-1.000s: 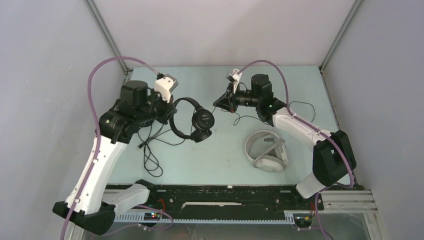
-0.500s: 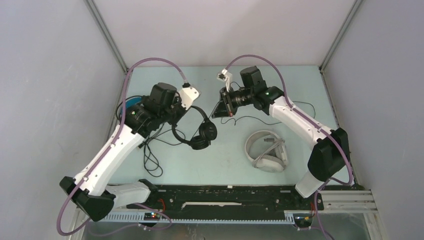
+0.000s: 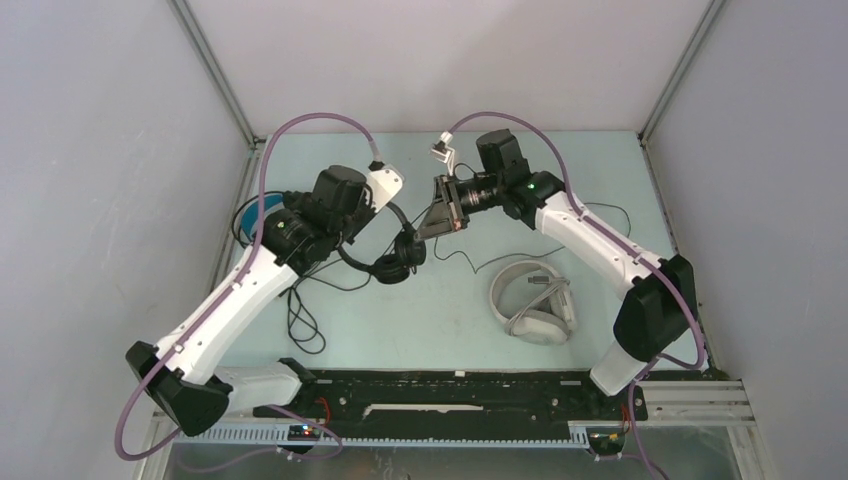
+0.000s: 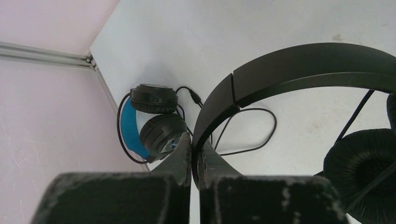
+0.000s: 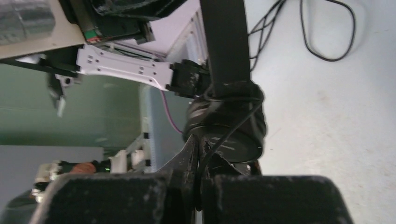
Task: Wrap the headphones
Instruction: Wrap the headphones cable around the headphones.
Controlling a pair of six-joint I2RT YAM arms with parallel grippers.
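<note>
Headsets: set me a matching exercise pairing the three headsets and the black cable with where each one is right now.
Things
1. white headset
2. thin black headset
3. blue-lined headset
4. cable of the thin black one

Places
A. pinched in the right fingers
B. lying at the left edge of the table, untouched
C. headband pinched in the left fingers
D. lying on the table beside the right arm

Pairs: 1-D, 2-C, 3-B, 4-A
</note>
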